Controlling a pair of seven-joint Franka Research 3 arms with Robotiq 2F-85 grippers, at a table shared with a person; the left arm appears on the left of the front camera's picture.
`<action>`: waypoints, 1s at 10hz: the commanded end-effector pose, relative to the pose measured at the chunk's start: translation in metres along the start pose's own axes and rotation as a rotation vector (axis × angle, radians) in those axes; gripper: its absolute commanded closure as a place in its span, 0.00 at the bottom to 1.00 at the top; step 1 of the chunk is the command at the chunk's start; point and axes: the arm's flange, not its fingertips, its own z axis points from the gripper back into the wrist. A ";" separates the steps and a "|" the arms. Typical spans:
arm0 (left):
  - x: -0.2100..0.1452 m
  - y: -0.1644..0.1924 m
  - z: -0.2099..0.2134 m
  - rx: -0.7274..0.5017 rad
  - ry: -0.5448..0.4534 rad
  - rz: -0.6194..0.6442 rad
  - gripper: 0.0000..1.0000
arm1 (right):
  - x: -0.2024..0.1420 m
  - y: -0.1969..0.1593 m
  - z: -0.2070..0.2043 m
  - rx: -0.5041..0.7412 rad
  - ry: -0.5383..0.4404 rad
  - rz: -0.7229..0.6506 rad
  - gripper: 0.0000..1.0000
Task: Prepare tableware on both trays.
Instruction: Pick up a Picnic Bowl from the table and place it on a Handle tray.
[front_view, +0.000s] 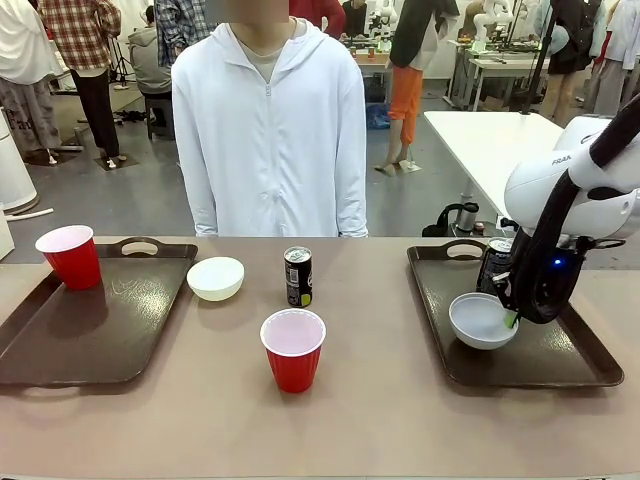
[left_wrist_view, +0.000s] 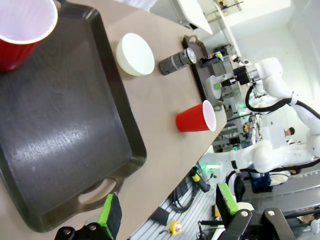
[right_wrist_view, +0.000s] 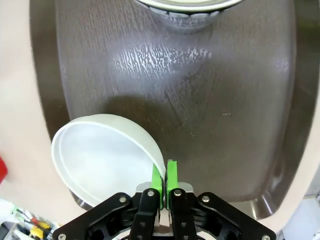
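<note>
Plainly, our right gripper (front_view: 511, 319) is clamped on the right-hand rim of a whitish bowl (front_view: 478, 320), with one green pad inside the wall and one outside. We judge that a rim pinch is the surest hold two slim fingers get on so wide a dish. The bowl is at the front of the right tray (front_view: 590, 372), just in front of a dark can (front_view: 495, 262) standing near that tray's far handle. We cannot tell whether the bowl's base rests on the tray floor or hangs just off it. Our right arm comes in from the right with the wrist bent steeply down, so the fingers point almost straight at the tray. Our left gripper (left_wrist_view: 170, 210) has its fingers spread wide with nothing between them. It hovers above the near handle of the left tray (left_wrist_view: 60, 125), its wrist rolled so the table runs aslant in that view. That tray carries a red cup (left_wrist_view: 20, 27) in its far corner. A second bowl (left_wrist_view: 135, 54), a second can (left_wrist_view: 177, 61) and a second red cup (left_wrist_view: 196, 117) stand on the bare table (front_view: 400, 420) between the trays, within reach of either arm. By our reckoning the right tray lacks only a cup, and the left a bowl and a can. A person (front_view: 268, 130) stands at the far side with arms hanging.
</note>
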 end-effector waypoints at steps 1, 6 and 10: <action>-0.001 -0.001 0.001 -0.014 -0.008 -0.008 0.00 | 0.009 0.000 -0.002 0.034 0.015 0.024 1.00; -0.001 -0.001 0.001 -0.014 -0.008 -0.008 0.00 | -0.009 0.003 0.025 0.005 0.015 0.012 0.00; -0.001 -0.001 0.001 -0.014 -0.008 -0.008 0.00 | -0.054 0.023 0.080 -0.057 0.028 -0.022 0.00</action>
